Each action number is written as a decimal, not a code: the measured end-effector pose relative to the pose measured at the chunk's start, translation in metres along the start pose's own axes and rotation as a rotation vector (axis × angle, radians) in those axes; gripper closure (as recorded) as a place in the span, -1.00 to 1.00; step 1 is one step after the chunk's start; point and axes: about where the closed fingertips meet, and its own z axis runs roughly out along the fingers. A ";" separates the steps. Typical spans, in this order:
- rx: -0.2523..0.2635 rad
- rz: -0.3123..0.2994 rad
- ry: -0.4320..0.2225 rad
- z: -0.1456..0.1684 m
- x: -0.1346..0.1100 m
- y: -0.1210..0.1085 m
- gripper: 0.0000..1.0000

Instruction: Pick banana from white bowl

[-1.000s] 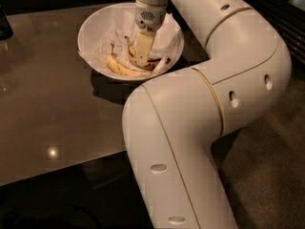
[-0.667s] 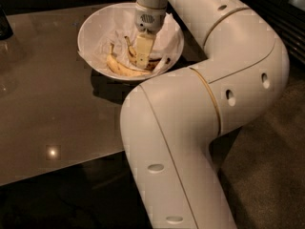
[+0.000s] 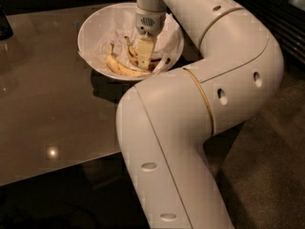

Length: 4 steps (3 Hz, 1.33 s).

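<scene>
Banana [image 3: 130,50], brown-streaked, lies in the white bowl [image 3: 91,26] on your counter [image 3: 47,109], beside a paler banana [image 3: 121,70]. Your gripper [image 3: 144,61] reaches down just beside it; you cannot tell how the jaws stand.

Gripper [image 3: 145,56] is sunk in bowl [image 3: 88,42], upper centre, hemmed by banana [image 3: 130,51] just left & paler banana [image 3: 121,69] lower left. Centre & right of frame are blocked by arm [image 3: 224,80]. Passage is offered over table [image 3: 43,109], left side.

End effector [image 3: 144,62] in white bowl [image 3: 93,32] half-hides banana [image 3: 129,50].
</scene>
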 end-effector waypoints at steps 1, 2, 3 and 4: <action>0.002 -0.001 0.006 0.001 0.001 -0.003 -0.20; 0.000 0.000 0.009 0.004 0.003 -0.005 -0.22; -0.004 -0.003 0.012 0.007 0.002 -0.007 -0.22; -0.015 -0.010 0.018 0.012 -0.001 -0.005 -0.26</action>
